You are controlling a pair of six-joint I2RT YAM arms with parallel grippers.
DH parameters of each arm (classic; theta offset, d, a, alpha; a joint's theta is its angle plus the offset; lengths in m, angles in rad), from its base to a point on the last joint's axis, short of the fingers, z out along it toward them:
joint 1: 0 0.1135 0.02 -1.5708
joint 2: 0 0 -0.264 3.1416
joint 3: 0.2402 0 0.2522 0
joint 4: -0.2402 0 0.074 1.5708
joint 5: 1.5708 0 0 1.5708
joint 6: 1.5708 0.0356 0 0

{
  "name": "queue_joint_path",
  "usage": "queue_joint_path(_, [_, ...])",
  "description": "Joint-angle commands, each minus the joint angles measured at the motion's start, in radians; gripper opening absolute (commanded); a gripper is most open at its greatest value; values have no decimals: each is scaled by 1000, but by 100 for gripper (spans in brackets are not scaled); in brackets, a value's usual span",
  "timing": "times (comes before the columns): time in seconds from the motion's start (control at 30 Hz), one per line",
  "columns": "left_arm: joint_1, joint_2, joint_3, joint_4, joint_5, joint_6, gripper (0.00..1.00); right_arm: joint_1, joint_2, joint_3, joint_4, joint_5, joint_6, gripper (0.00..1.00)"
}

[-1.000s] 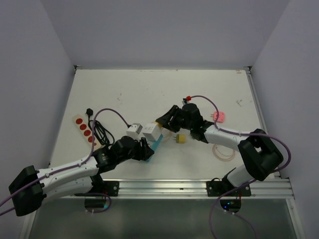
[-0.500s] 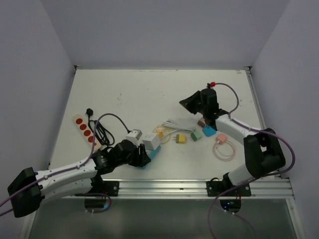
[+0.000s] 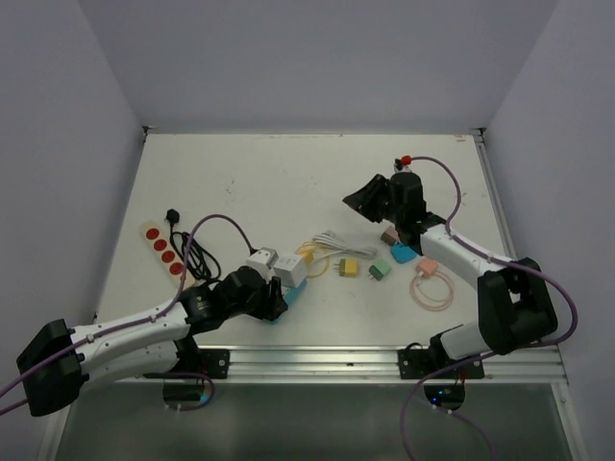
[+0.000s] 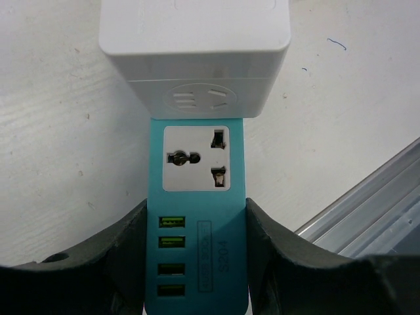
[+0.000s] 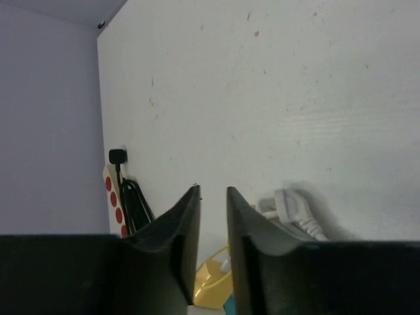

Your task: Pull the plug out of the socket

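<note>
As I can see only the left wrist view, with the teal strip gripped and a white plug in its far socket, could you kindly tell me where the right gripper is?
Observer: The right gripper hovers off to the right, well apart from the teal power strip.
Operator: Is it holding anything?
Observer: No; the right wrist view shows a narrow gap between its fingers with nothing in it.
Operator: Is anything else lying close to the strip?
Observer: Yes; the top view shows a second white block just left of the white plug.
</note>
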Motion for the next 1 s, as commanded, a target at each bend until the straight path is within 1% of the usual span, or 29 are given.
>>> queue_joint_path(0.0, [-3, 38, 83, 90, -26, 130, 0, 21, -106, -46, -63, -72, -111, 37])
queue_joint_path(0.07, [-3, 80, 92, 102, -51, 157, 0, 30, -144, -76, -95, -84, -143, 46])
queue_joint_path(0.1, [-3, 94, 95, 102, -60, 168, 0, 33, -159, -83, -138, -83, -183, 50])
queue_joint_path(0.13, [-3, 112, 104, 102, -77, 188, 0, 38, -201, -91, -159, -80, -204, 52])
queue_joint_path(0.17, [-3, 147, 108, 102, -80, 200, 2, 41, -219, -108, -170, -80, -223, 52])
queue_joint_path(0.23, [-3, 184, 114, 101, -76, 228, 10, 45, -262, -131, -230, -84, -272, 53])
queue_joint_path(0.3, [-3, 232, 118, 105, -60, 239, 22, 49, -330, -172, -262, -90, -307, 54])
queue_joint_path(0.33, [-3, 243, 118, 109, -43, 240, 38, 52, -350, -189, -270, -95, -318, 54])
queue_joint_path(0.4, [-3, 250, 115, 128, -27, 240, 57, 50, -414, -235, -290, -109, -339, 55])
queue_joint_path(0.43, [-6, 247, 112, 133, -23, 240, 74, 50, -433, -249, -299, -115, -346, 55])
queue_joint_path(0.5, [-5, 230, 124, 124, -36, 240, 89, 52, -485, -281, -327, -127, -361, 55])
queue_joint_path(0.57, [-5, 212, 156, 92, -54, 246, 98, 50, -532, -298, -360, -133, -379, 56])
queue_joint_path(0.63, [-5, 198, 184, 58, -72, 256, 100, 50, -560, -306, -380, -136, -389, 56])
queue_joint_path(0.67, [-5, 197, 201, 47, -79, 259, 99, 49, -583, -307, -394, -141, -399, 58])
queue_joint_path(0.8, [-5, 213, 287, 38, -138, 277, 99, 50, -612, -306, -428, -146, -430, 63])
queue_joint_path(0.87, [-5, 261, 337, 40, -152, 294, 100, 50, -617, -303, -442, -152, -447, 67])
queue_joint_path(0.93, [-5, 340, 379, 23, -166, 305, 100, 52, -620, -300, -453, -153, -453, 70])
queue_joint_path(0.97, [-5, 370, 426, 9, -166, 317, 99, 50, -621, -298, -462, -155, -461, 72])
